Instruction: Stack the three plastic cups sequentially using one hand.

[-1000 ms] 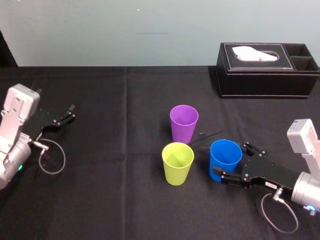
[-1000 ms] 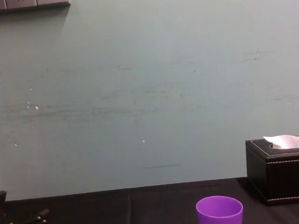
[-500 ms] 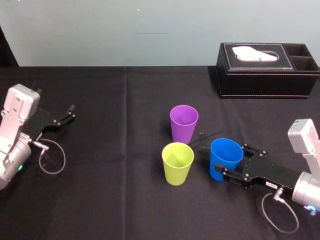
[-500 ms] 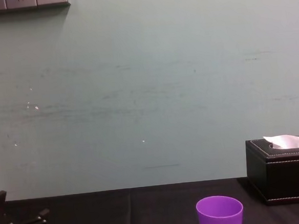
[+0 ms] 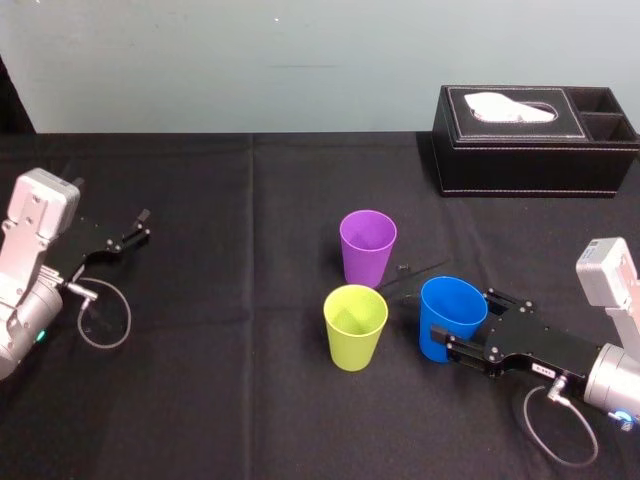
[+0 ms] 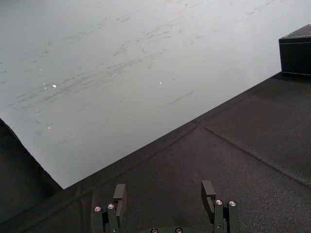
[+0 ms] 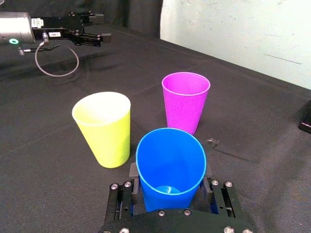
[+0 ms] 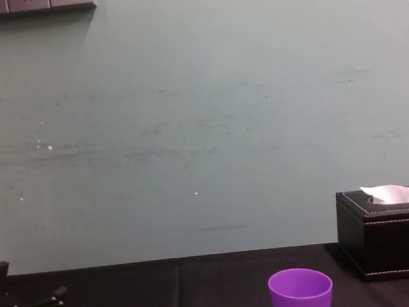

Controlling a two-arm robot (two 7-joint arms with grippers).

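Fingers of your right gripper clamp the blue cup near the yellow-green cup; your left gripper idles, fingers spread.

Purple cup, blue cup and yellow-green cup.

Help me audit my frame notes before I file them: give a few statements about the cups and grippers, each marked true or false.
1. The right gripper has its fingers on either side of the blue cup. True.
2. The yellow-green cup is nested inside the purple cup. False: they stand apart, each upright on the black cloth.
3. The left gripper holds a cup. False: it is open and empty, at the table's left side.
4. The tissue box sits at the far right. True.
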